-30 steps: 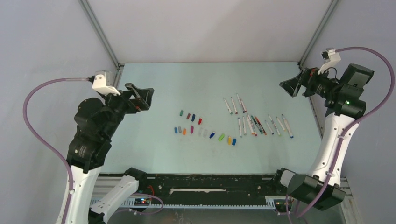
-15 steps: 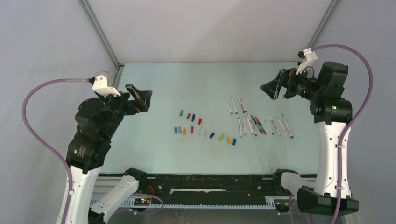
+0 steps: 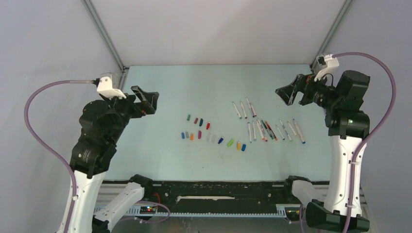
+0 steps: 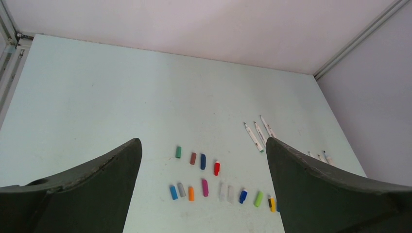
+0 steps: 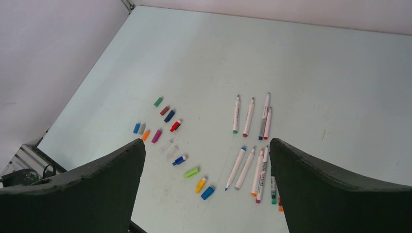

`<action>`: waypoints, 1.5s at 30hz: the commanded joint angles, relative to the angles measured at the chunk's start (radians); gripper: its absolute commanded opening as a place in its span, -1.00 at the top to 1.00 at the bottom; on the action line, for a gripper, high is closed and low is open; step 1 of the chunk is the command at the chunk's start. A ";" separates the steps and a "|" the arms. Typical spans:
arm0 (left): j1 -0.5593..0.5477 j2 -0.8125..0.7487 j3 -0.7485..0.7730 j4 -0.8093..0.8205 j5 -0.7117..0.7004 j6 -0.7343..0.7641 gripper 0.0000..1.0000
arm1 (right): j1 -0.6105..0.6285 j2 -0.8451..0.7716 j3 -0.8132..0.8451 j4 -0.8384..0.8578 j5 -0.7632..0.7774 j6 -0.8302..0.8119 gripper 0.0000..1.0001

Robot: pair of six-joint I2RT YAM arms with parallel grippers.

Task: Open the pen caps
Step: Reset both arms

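while left arm holds, right arm swung inward, fingers apart

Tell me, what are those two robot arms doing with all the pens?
Right now, neither arm is touching anything. The left fingers and the right fingers are both wide open, held up above the pale table at its two sides. In the middle lie loose little colored caps, already off. Next to them on the right lie the white pens, uncapped as far as the pictures show. So the cap pulling looks done, or nearly.
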 commanded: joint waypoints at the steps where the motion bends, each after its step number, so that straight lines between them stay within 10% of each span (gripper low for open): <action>1: 0.008 -0.004 -0.009 0.046 0.001 0.016 -0.99 | -0.031 -0.010 -0.017 0.054 -0.087 0.021 -0.99; 45: 0.012 -0.022 -0.076 0.071 -0.002 0.029 -0.99 | -0.090 -0.035 -0.086 0.096 -0.078 0.038 -0.99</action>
